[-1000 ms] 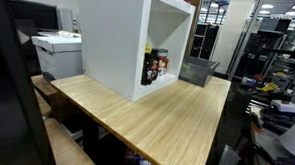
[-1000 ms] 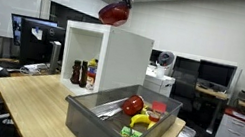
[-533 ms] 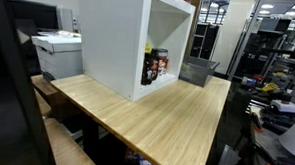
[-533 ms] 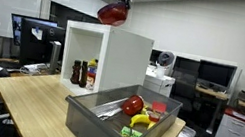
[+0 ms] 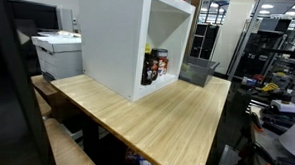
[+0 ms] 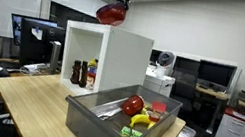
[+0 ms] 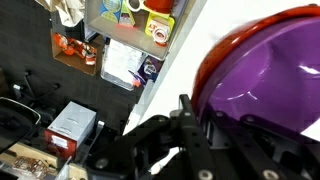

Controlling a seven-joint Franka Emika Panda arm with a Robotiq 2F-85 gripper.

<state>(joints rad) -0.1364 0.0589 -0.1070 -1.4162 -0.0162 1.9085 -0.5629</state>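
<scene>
where the grey bin (image 6: 87,123) sits on the counter (image 6: 33,88) in front of the white cabinet (image 6: 125,54), red, yellow and green items (image 6: 136,109) lie inside it. bottles (image 6: 83,74) stand within the cabinet's open side. just over the cabinet's top hangs a red bowl (image 6: 113,14), the jaws clenched on its rim.

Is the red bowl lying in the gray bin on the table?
No, the red bowl hangs in the claw above the white cabinet, well clear of the gray bin.
</scene>
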